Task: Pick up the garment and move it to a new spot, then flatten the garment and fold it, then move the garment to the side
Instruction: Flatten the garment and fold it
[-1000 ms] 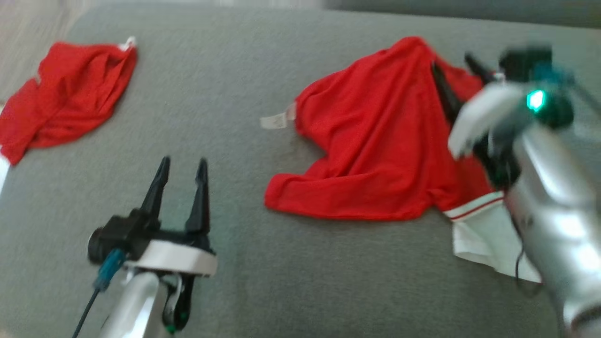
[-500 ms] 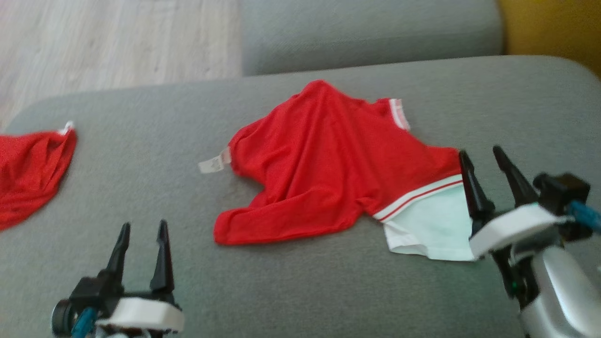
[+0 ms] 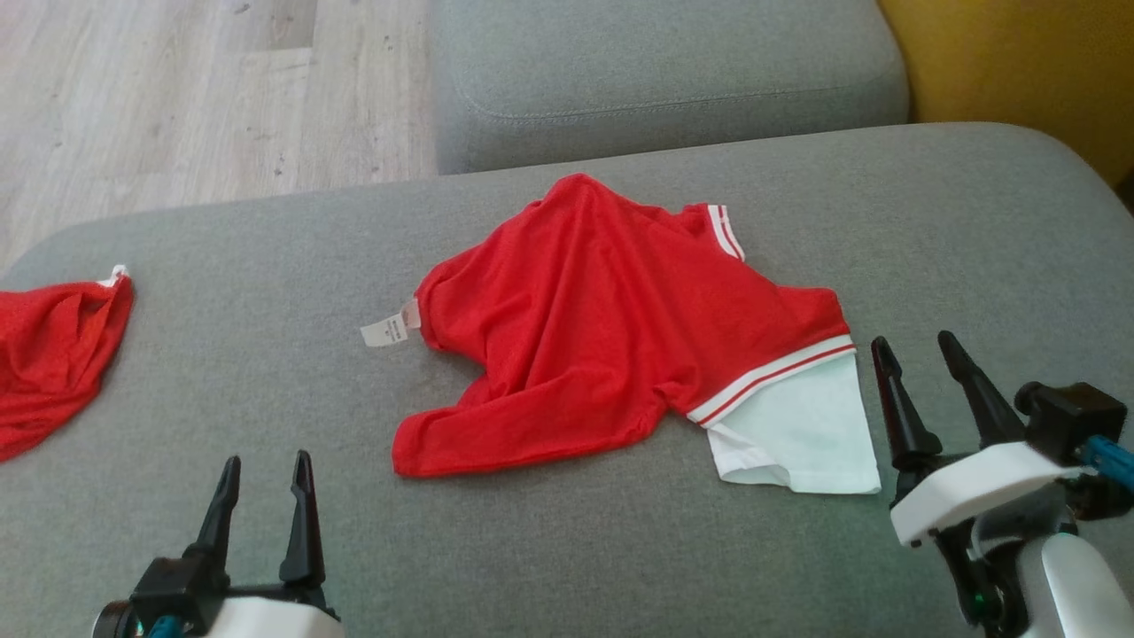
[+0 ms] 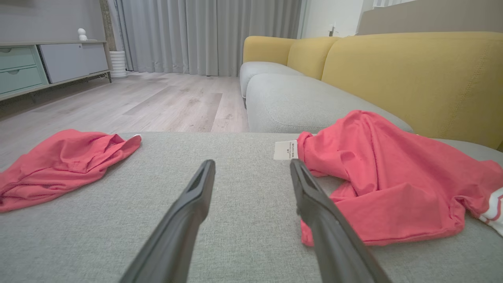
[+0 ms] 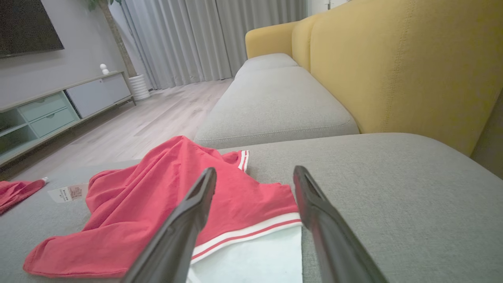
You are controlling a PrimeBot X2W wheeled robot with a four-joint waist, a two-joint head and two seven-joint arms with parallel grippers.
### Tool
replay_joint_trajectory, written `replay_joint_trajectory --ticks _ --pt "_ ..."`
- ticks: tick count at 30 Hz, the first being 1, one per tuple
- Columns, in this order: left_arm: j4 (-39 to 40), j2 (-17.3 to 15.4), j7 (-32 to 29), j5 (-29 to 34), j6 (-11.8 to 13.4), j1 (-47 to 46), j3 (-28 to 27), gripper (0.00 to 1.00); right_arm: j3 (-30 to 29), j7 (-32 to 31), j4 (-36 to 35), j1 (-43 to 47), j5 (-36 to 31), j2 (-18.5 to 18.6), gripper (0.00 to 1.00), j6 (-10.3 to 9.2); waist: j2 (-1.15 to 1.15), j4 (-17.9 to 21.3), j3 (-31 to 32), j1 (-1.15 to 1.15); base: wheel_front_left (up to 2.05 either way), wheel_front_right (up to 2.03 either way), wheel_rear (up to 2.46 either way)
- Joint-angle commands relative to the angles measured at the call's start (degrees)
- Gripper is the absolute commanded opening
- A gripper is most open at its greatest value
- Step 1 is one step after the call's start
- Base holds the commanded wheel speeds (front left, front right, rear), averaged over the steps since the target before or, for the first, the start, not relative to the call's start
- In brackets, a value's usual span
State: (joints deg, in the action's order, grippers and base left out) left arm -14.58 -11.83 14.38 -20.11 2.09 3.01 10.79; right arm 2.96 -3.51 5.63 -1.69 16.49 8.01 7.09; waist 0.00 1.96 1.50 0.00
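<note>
The garment (image 3: 602, 337) is red with a white panel and red-and-white striped trim. It lies crumpled in the middle of the grey sofa cushion (image 3: 266, 266), a white label sticking out at its left. My right gripper (image 3: 912, 339) stands open just right of the white panel, touching nothing. In the right wrist view its gripper (image 5: 254, 169) points over the garment (image 5: 165, 204) and its striped hem. My left gripper (image 3: 267, 459) is open near the front left, apart from the cloth. In the left wrist view the garment (image 4: 385, 184) lies right of that gripper (image 4: 251, 162).
A second red garment (image 3: 53, 354) lies bunched at the cushion's far left edge. Another grey cushion (image 3: 664, 71) sits behind, with the yellow backrest (image 3: 1019, 62) at the right. Wooden floor (image 3: 177, 106) lies beyond the left back edge.
The head camera has shifted, so the whole picture moved. My right gripper has drawn back from over the garment's right side to beside the white panel. Both grippers stay open.
</note>
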Motion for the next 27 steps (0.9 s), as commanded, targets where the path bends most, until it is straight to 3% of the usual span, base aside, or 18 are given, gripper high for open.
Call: replay_joint_trajectory --ticks 1,9,13,21,27 --pt "1.65 -0.64 0.52 -0.17 0.29 -2.52 -2.44 1.00 0.84 -0.14 -2.48 -1.38 -0.55 0.32 1.00 0.40 0.00 -0.10 -0.07 0.00 0.00 0.00 0.00" --pt "1.25 -0.50 -0.44 -0.49 0.16 -3.69 -1.54 1.00 -0.17 -1.47 -3.76 -0.66 -0.70 -0.17 1.00 0.40 0.00 -0.48 -0.62 0.00 0.00 0.00 0.00" --pt "-0.25 0.67 -2.65 -0.38 -1.05 -6.28 0.97 1.00 -0.63 -2.00 -3.91 -0.56 -0.79 -0.29 1.00 0.40 0.00 -0.68 -1.34 0.00 0.00 0.00 0.00" --pt "-11.88 4.49 -6.49 -0.64 -4.70 -14.54 6.29 1.00 0.97 -2.57 -3.32 -2.03 -1.15 -1.07 1.00 0.40 0.00 0.58 -5.64 0.00 0.00 0.00 0.00" --pt "-22.31 5.74 -9.24 -0.03 -2.30 -19.23 7.04 1.00 2.68 -2.31 -2.53 -4.29 -1.23 -0.98 1.00 0.40 0.00 2.44 -8.80 0.00 0.00 0.00 0.00"
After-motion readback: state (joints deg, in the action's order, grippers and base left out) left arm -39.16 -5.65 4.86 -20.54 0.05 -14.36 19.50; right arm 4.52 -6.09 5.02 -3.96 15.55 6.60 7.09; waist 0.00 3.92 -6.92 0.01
